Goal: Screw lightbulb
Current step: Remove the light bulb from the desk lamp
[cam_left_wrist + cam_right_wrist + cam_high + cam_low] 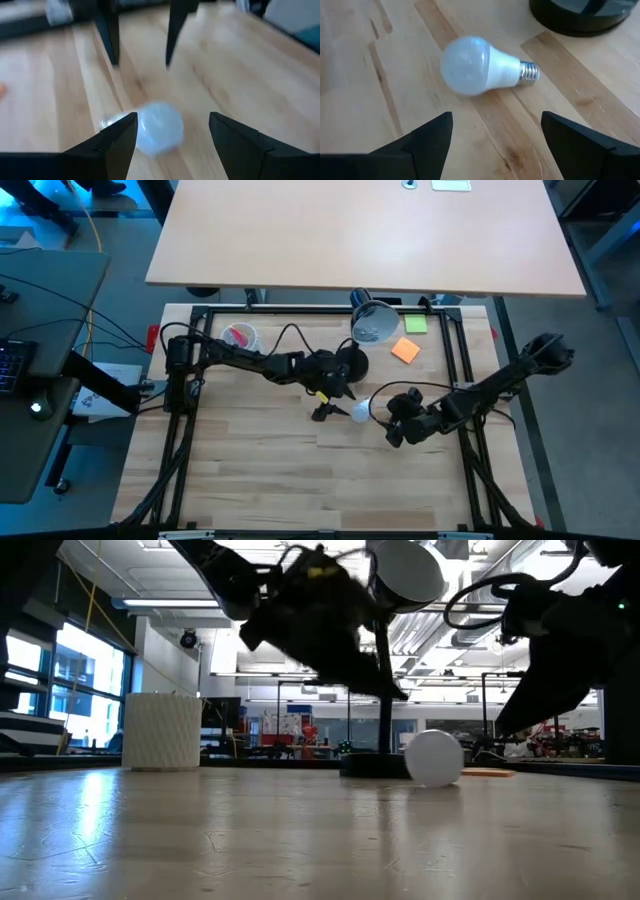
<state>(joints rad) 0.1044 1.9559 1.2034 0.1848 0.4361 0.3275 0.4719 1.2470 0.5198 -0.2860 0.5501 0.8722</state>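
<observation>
Left tool (pixel 322 412) hangs angled down, jaws part open, just beside the lightbulb (pixel 359 411) lying on the table (pixel 250 470).

No legible text, label or number anywhere.

In the left wrist view the lightbulb (pixel 157 127) is blurred, and its screw base is partly hidden behind one of the fingers (pixel 112 142) at lower left. In the low view the base cannot be seen. The lamp base (pixel 580 15) is cut off at the right wrist view's top edge.
</observation>
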